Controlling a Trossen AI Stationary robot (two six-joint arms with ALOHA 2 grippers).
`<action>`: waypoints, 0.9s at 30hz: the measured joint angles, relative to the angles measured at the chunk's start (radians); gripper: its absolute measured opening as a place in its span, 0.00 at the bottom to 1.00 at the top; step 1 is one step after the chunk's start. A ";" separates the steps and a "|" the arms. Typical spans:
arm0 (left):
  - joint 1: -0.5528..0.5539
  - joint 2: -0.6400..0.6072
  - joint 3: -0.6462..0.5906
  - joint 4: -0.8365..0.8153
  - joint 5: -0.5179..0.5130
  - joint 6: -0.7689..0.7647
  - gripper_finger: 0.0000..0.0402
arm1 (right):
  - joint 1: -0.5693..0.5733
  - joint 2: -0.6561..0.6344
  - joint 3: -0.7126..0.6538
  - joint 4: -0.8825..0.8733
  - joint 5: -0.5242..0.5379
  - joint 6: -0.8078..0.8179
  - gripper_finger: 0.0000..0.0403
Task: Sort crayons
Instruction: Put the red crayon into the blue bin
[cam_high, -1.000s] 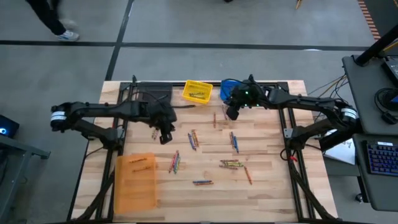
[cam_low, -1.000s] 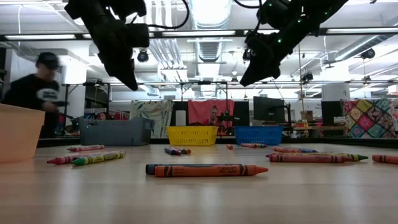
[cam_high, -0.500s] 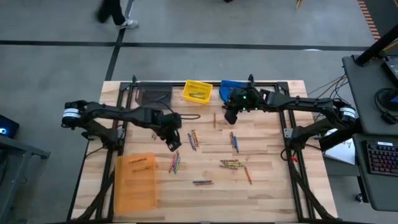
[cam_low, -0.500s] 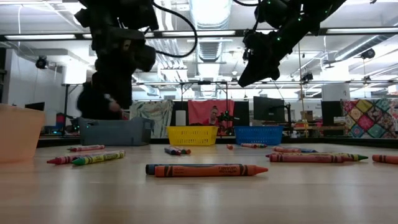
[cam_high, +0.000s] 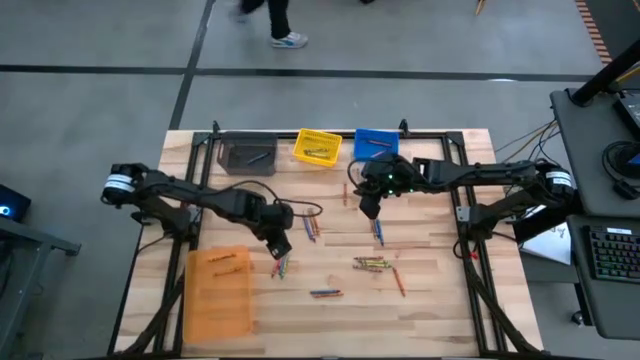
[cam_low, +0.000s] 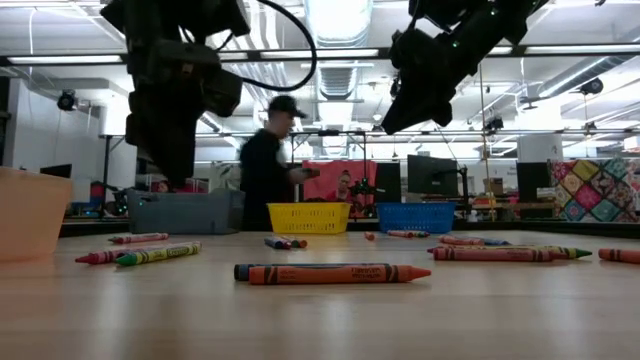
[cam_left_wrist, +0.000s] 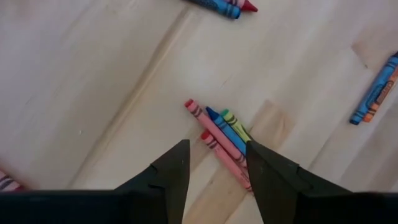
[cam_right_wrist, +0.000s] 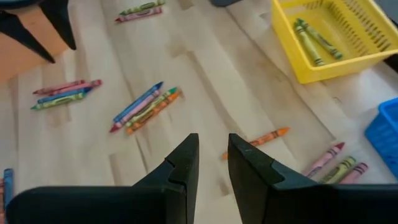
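Observation:
Several crayons lie flat on the wooden table in small groups, among them a group (cam_high: 282, 263) near the orange bin, another (cam_high: 312, 225) at mid-table and one (cam_high: 377, 228) farther right. My left gripper (cam_high: 281, 246) is open and empty, just above the first group, which shows in the left wrist view (cam_left_wrist: 219, 132) as red, blue and green sticks between and beyond the fingers. My right gripper (cam_high: 367, 207) is a little open and empty, above the table, nearer than the blue bin; an orange crayon (cam_right_wrist: 255, 142) lies below it.
A grey bin (cam_high: 247, 154), a yellow bin (cam_high: 318, 146) with green crayons and a blue bin (cam_high: 376, 142) stand along the far edge. An orange bin (cam_high: 220, 290) stands at the near left. More crayons (cam_high: 372, 263) lie at the near right. A person walks beyond the table.
My left gripper has gone toward the table's near edge and down to the crayon group near the orange bin. My right gripper has left the blue bin and gone toward the near edge, over the middle of the table.

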 joint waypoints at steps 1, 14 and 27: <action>-0.010 0.000 0.000 0.000 -0.017 -0.009 0.35 | 0.005 0.000 0.000 0.000 0.000 0.000 0.19; -0.041 0.068 -0.008 0.006 -0.076 -0.044 0.32 | 0.012 0.000 0.001 0.012 0.010 -0.002 0.18; -0.063 0.119 -0.014 0.037 -0.076 -0.052 0.32 | 0.012 0.000 0.002 0.025 0.027 -0.003 0.17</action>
